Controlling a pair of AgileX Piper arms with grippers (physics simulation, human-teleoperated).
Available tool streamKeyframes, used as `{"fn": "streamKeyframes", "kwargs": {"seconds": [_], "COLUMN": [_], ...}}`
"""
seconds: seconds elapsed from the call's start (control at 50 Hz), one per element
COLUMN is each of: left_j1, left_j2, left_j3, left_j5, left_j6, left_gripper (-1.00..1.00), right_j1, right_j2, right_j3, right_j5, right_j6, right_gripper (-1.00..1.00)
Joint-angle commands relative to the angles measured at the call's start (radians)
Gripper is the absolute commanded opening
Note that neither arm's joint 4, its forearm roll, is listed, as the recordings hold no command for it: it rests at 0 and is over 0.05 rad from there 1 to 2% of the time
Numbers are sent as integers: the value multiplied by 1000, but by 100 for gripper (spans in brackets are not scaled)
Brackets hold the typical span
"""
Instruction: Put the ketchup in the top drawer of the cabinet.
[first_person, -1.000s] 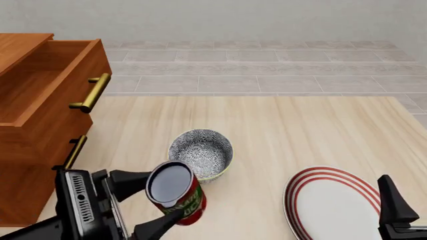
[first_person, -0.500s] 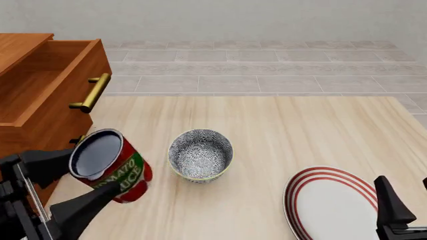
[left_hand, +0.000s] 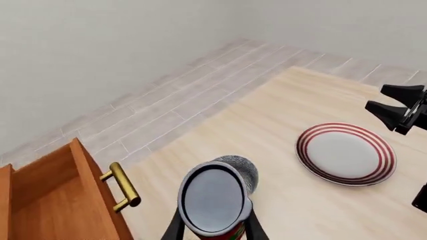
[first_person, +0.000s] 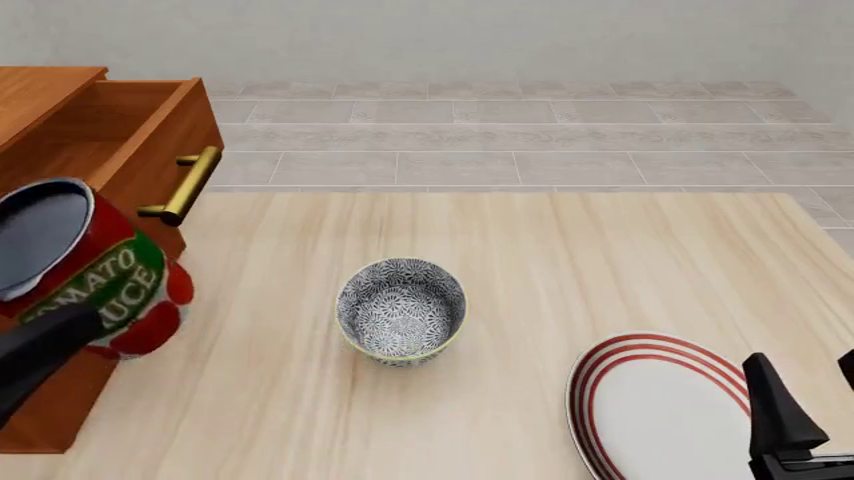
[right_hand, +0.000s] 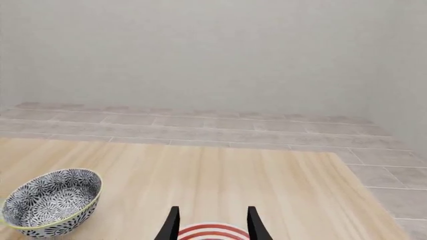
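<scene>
Above pale wooden table (first_person: 561, 250), left gripper (left_hand: 212, 231) pinching ketchup (first_person: 83, 270) lettered "TOMATO SAUCE"; right gripper (right_hand: 211, 222) spread.

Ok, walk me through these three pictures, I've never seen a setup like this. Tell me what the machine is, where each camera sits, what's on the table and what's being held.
These are simulator renders of two robot arms working at a light wooden table. One picture looks down from a fixed camera behind the arms; the other two come from cameras mounted just behind each gripper.

On the table stand a patterned grey bowl, a white plate with red rings and an orange-brown wooden cabinet whose top drawer is pulled open.

The left gripper holds a small red tomato sauce can raised in front of the cabinet. The right gripper is open and holds nothing, above the plate.
</scene>
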Motion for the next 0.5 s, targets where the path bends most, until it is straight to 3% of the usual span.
{"fn": "streamKeyframes", "kwargs": {"seconds": [0.02,0.34,0.4,0.42,0.46,0.5], "left_j1": [60,123,110,126,134,150], "left_j2": [24,122,138,156,158,181], "left_j3": [-93,-253,-261,-271,-271,-304], "left_j5": [63,118,124,133,120,132], "left_j6": [58,93,87,54,92,72], "left_gripper": [-100,-100,-100,-100,-100,-100], "right_j1": [1,4,7,9,9,9], "right_j2": [0,0,0,0,0,0], "right_j3": [-1,4,9,10,7,13], "right_j5": [2,5,2,3,9,3], "right_j6": [1,1,-1,-1,-2,-3], "right_gripper": [100,100,100,100,100,100]}}
